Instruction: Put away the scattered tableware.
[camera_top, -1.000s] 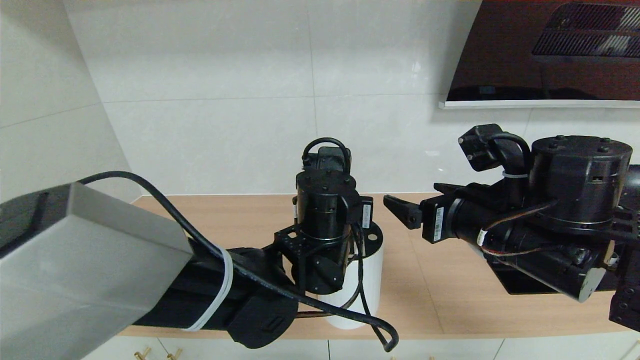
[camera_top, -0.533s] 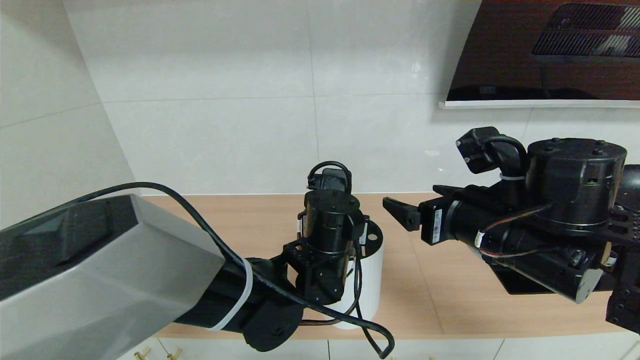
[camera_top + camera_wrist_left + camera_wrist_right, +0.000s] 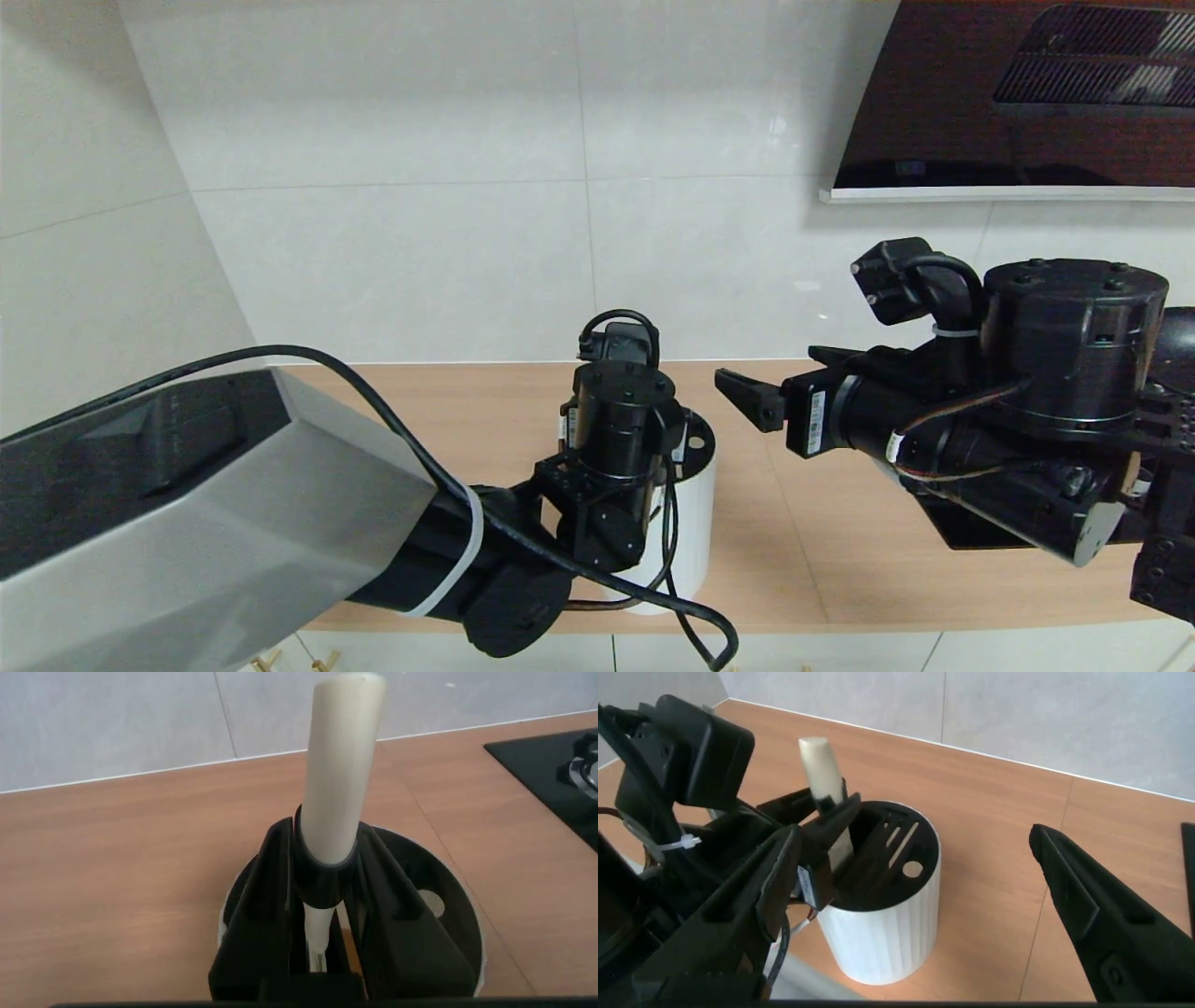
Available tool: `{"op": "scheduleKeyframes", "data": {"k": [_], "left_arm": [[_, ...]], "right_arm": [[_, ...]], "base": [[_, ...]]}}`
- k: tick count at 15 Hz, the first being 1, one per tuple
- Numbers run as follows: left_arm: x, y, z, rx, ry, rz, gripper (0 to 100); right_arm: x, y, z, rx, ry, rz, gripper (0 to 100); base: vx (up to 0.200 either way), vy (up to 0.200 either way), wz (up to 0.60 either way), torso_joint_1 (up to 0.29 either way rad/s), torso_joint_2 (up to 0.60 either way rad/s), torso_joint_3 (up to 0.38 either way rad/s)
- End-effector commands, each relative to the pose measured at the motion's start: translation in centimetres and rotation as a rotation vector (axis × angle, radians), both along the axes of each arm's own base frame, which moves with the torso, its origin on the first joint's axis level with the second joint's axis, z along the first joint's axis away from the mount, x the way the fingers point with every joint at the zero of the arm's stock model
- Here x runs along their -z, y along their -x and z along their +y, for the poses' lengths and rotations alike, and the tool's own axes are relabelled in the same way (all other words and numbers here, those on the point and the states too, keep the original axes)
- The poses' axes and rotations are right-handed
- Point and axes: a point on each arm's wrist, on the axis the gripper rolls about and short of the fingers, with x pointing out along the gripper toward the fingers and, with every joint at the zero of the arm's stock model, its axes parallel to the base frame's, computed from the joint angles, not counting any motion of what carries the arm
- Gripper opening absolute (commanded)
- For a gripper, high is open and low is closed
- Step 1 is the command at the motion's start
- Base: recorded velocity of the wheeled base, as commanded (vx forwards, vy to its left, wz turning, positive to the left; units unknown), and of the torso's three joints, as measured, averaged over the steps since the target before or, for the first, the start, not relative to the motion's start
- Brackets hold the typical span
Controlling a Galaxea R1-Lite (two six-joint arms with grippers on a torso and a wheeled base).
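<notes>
A cream-handled utensil (image 3: 341,756) stands upright with its lower end in a slot of the black lid (image 3: 439,915) of a white ribbed holder (image 3: 695,523). My left gripper (image 3: 327,873) is opening around the utensil's neck just above the lid. The right wrist view shows the same handle (image 3: 820,765), between the left gripper's fingers over the holder (image 3: 887,924). The utensil's working end is hidden inside. My right gripper (image 3: 761,373) hovers open to the right of the holder and above the counter, with nothing between its fingers (image 3: 1102,905).
The holder stands near the front edge of a wooden counter (image 3: 448,411) backed by a white tiled wall. A black cooktop (image 3: 971,532) lies at the right under my right arm, with a dark range hood (image 3: 1018,103) above. Bare counter lies left of the holder.
My left arm has moved down, lowering the utensil onto the holder's lid. The right arm has barely shifted.
</notes>
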Motion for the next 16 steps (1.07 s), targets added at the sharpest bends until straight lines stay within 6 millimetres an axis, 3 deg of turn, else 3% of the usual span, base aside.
{"op": "scheduleKeyframes", "data": {"k": [1, 7, 9, 10, 12, 15, 16], "left_arm": [[0.0, 0.0, 0.0, -0.001, 0.001, -0.001, 100], [-0.4, 0.1, 0.0, -0.001, 0.020, -0.006, 100], [-1.5, 0.7, 0.1, 0.007, 0.038, -0.022, 100], [-5.5, 3.1, 1.3, 0.045, 0.102, -0.079, 100], [-9.2, 4.8, 3.3, 0.079, 0.171, -0.139, 100], [-14.1, 8.0, 7.5, 0.155, 0.259, -0.234, 100], [-15.6, 8.7, 9.8, 0.145, 0.266, -0.282, 100]], "right_arm": [[0.0, 0.0, 0.0, -0.001, 0.001, 0.001, 100], [0.0, 0.0, 0.1, -0.002, 0.001, 0.001, 100], [0.0, 0.0, 0.0, -0.002, 0.000, -0.001, 100], [-0.4, 0.1, -0.1, -0.002, -0.014, -0.010, 100], [-0.8, 0.3, -0.3, -0.002, -0.023, -0.021, 100], [-1.9, 1.0, -1.0, 0.012, -0.047, -0.052, 100], [-2.7, 1.3, -1.7, 0.027, -0.066, -0.074, 100]], "base": [[0.000, 0.000, 0.00, 0.000, 0.00, 0.000], [0.000, 0.000, 0.00, 0.000, 0.00, 0.000], [0.000, 0.000, 0.00, 0.000, 0.00, 0.000], [0.000, 0.000, 0.00, 0.000, 0.00, 0.000], [0.000, 0.000, 0.00, 0.000, 0.00, 0.000], [0.000, 0.000, 0.00, 0.000, 0.00, 0.000], [0.000, 0.000, 0.00, 0.000, 0.00, 0.000]]}}
